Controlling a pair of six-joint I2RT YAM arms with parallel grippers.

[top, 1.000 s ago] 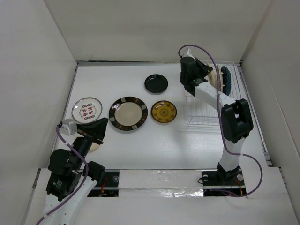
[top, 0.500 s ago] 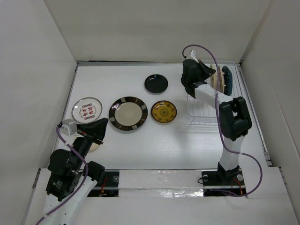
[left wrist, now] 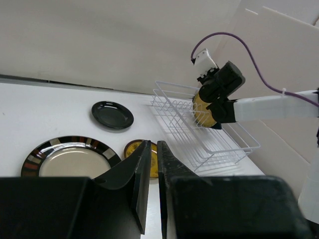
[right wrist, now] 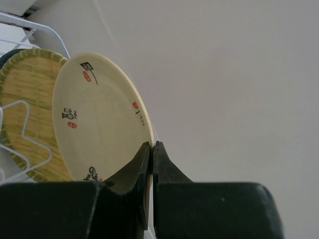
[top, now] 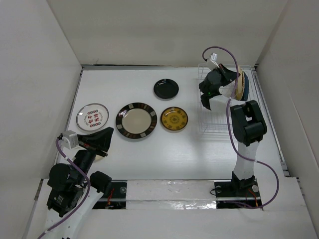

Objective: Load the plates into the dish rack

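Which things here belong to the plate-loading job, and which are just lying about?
Job: rack; cream plate in the right gripper; woven plate; black plate; striped plate; yellow plate; red-marked plate.
Just there: purple cable; table.

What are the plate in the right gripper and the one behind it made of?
The cream plate in the right gripper looks like glazed ceramic or melamine: smooth, even surface, printed marks. The tan plate behind shows a woven bamboo-like texture with a darker rim; real weave or print, I cannot tell.
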